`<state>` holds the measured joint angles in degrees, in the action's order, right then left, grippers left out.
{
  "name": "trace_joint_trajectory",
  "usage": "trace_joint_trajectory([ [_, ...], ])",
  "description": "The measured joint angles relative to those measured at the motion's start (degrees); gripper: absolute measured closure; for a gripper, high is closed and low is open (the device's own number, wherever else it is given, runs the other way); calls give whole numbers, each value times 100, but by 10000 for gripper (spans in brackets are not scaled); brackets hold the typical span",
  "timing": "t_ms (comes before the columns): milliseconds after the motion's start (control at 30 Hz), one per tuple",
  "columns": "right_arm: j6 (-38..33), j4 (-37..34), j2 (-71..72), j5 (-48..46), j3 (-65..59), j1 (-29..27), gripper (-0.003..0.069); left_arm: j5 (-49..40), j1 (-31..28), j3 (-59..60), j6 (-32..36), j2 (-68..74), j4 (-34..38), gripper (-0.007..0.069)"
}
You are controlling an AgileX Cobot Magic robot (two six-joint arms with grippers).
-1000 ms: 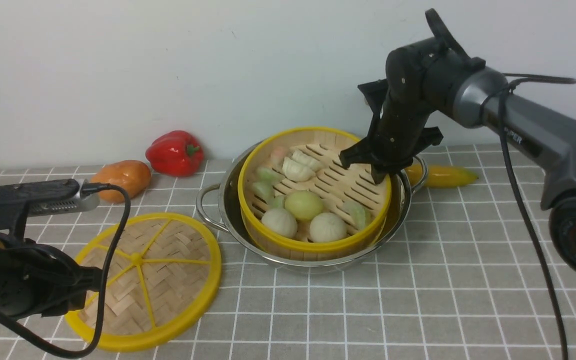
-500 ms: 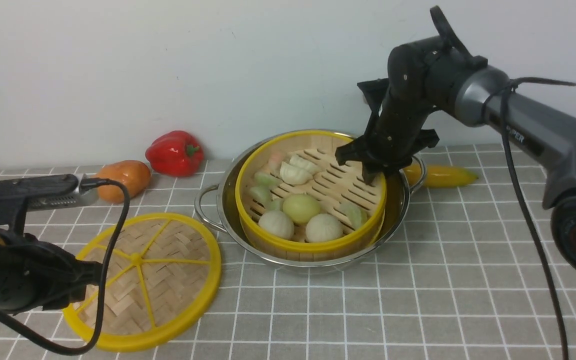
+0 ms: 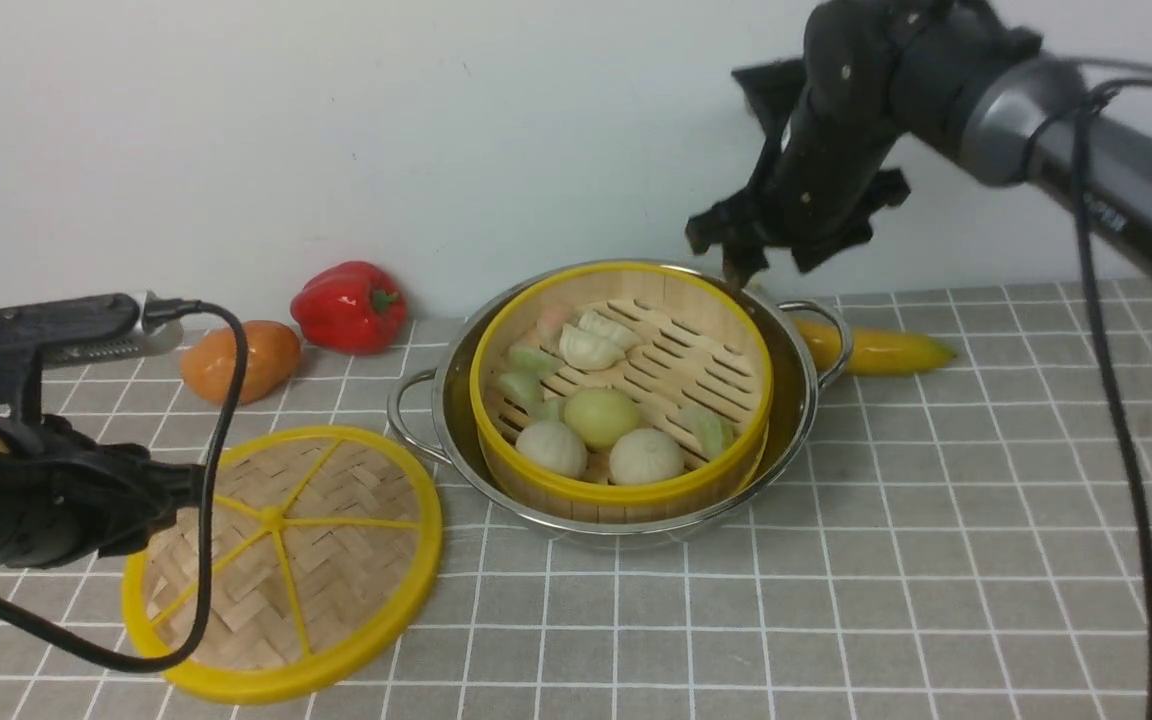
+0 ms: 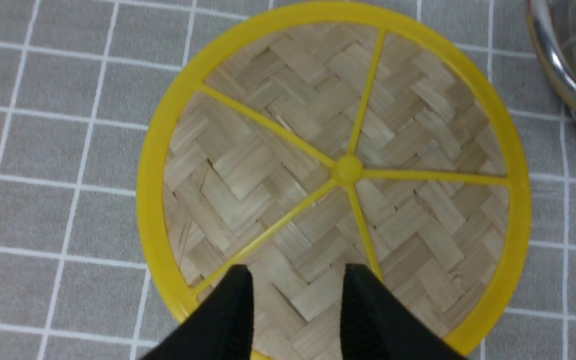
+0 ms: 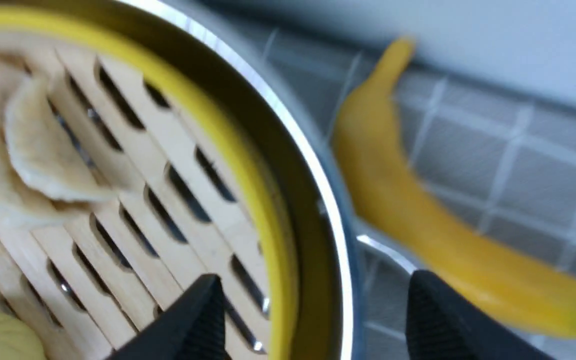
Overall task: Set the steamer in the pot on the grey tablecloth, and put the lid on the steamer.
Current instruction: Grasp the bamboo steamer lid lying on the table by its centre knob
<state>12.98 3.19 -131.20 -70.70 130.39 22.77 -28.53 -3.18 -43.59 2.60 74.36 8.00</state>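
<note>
The right gripper (image 5: 315, 305) is hanging spread above the steamer (image 3: 626, 400) sitting inside the pot (image 3: 456, 400); the left, fingers apart over the lid (image 3: 356, 580) at seven o'clock from the pot, is probably needing to grasp its rim

Round yellow-rimmed bamboo steamer (image 3: 626, 490) w/ food sits in wide shiny steel pot (image 3: 804, 420); flat woven yellow-spoked lid (image 3: 336, 580) lies on grey white-grid tablecloth (image 3: 886, 620).

The bench, under its grey tablecloth (image 3: 886, 600), carries the pot (image 3: 798, 440), lid (image 3: 336, 560), red bell pepper (image 3: 341, 305), orange-brown vegetable (image 3: 241, 362) and banana (image 3: 876, 351).
</note>
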Motion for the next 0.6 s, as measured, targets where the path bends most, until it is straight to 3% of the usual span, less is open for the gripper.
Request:
trace_joint_trajectory([
  [167, -115, -84, 787, -12, 0, 0, 180, 206, 0, -20, 148, 296, 143, 382],
  [300, -288, -742, 2068, 22, 0, 0, 180, 152, 0, -336, 443, 963, 393, 382],
  [433, -572, -1220, 3376, 68, -24, 0, 180, -322, 0, -1067, 828, 1598, 668, 382],
  [600, -722, -1197, 4980, 107, -659, 0, 179, -924, 49, -1782, 977, 2119, 783, 382],
])
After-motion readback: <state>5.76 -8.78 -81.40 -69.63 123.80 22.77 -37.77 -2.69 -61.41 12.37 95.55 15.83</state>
